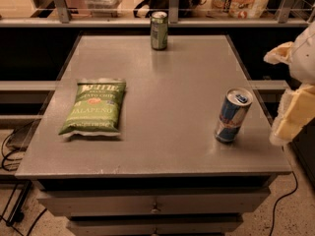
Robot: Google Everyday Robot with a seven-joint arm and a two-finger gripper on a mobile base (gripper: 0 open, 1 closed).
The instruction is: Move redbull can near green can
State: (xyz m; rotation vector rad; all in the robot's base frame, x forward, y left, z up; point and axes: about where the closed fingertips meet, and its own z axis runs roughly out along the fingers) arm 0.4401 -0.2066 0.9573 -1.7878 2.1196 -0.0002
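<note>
The redbull can (pixel 233 114), blue and silver with a silver top and blue tab, stands upright near the table's front right corner. The green can (pixel 159 30), dark green with a silver top, stands upright at the far edge of the table, near the middle. My gripper (pixel 294 102) is at the right edge of the view, pale yellow and cream, just right of the redbull can and apart from it, off the table's right side. It holds nothing that I can see.
A flat green jalapeño chip bag (pixel 95 106) lies on the left part of the grey table (pixel 162 87). Drawers sit below the table's front edge. A railing and shelves with packages run behind the far edge. Cables lie on the floor at left and right.
</note>
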